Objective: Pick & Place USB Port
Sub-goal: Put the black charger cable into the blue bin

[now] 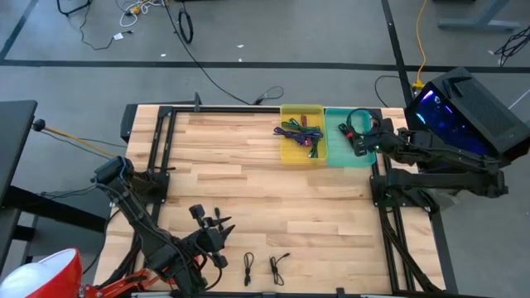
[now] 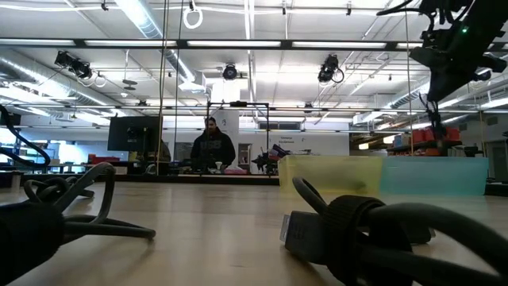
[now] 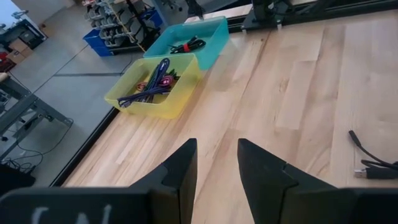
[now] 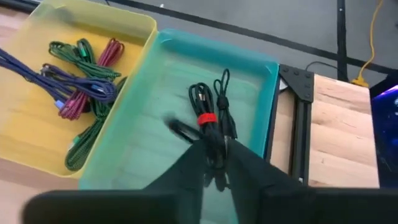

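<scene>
Right claw (image 4: pixel 214 163) narrowly parted around black cable (image 4: pixel 208 121) over teal bin (image 4: pixel 272 93); high view hides grip.

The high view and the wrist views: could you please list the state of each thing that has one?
Teal bin: holds black cable bundles.
Yellow bin: holds coloured cables.
Two black cables: lying on the table.
Left end effector: open, empty.
Right end effector: over the teal bin.

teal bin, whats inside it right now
Inside the teal bin lie a black cable bundle tied with a red band and another black cable beside it. The right end effector hangs over it, hiding the bundle's near end and part of the bin floor.
</scene>
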`<state>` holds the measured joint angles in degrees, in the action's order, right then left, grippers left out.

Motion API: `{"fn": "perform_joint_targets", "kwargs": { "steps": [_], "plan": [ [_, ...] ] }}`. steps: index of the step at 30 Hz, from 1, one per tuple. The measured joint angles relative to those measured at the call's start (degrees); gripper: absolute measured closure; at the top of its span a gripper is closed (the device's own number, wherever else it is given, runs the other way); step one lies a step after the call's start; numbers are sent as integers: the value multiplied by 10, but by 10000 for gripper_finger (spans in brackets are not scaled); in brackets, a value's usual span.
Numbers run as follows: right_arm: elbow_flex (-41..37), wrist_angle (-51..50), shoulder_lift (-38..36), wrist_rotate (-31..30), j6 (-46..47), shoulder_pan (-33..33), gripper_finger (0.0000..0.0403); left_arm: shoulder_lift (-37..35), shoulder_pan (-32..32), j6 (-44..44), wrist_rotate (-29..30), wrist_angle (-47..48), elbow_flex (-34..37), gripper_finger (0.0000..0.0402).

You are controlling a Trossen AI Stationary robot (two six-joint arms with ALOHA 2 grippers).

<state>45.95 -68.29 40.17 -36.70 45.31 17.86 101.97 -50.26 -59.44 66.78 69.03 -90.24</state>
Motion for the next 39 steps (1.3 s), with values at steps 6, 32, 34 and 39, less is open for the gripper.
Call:
{"fn": "perform_joint_targets", "kwargs": {
  "steps": [6,32,34,39],
  "plan": [
    [0,1,2,-33,2,9,250,0,0,0,0,0,0,280],
    [-218,882,103,341,-74,-344,247,0,60,41,-210,26,0,280],
    [-213,943,130,327,-111,-380,250,0,85,-57,-216,58,0,280],
    [-181,982,189,274,-181,-448,252,0,139,-209,-305,95,9,288]
  ]
}}
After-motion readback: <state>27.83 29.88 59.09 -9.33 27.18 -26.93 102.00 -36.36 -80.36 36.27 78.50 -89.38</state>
